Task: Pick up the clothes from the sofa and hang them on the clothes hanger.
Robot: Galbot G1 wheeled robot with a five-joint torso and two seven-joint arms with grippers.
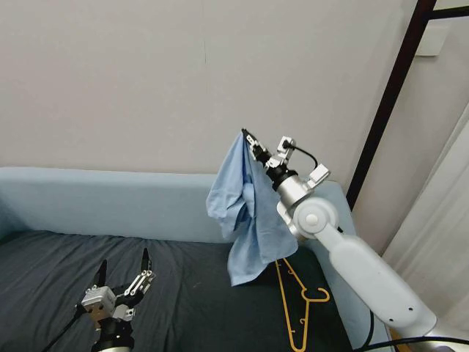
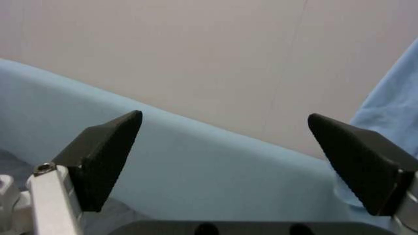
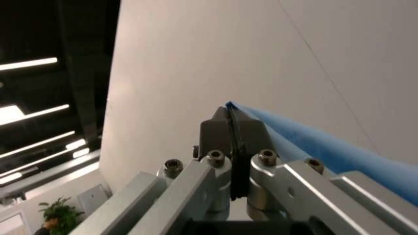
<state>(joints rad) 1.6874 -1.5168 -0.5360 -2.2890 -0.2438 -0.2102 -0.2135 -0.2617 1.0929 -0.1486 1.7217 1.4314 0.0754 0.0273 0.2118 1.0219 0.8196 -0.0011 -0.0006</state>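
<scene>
Pinches the top edge of the light-blue garment (image 1: 245, 213) in the right gripper (image 1: 245, 134), fingertips pressed tight together on the cloth. Holds it raised in front of the pale wall (image 1: 146, 73), above the light-blue backrest (image 1: 110, 202) near the sofa's right end. Lets the cloth hang in loose folds from that single pinch, its lower edge down by the dark seat cushion (image 1: 183, 293); cannot tell whether touching. Shows, in the right wrist view, the jaws shut flat together with the blue cloth trailing away from the tips.

Holds the left gripper (image 1: 124, 258) low over the dark seat cushion, well apart from the garment, fingers spread wide and grasping nothing.

Leaves a yellow hanger (image 1: 297, 308) lying flat on the seat, just beside the hanging cloth's lower edge. Shows a black pole (image 1: 388, 95) slanting up at the right, against the wall.
</scene>
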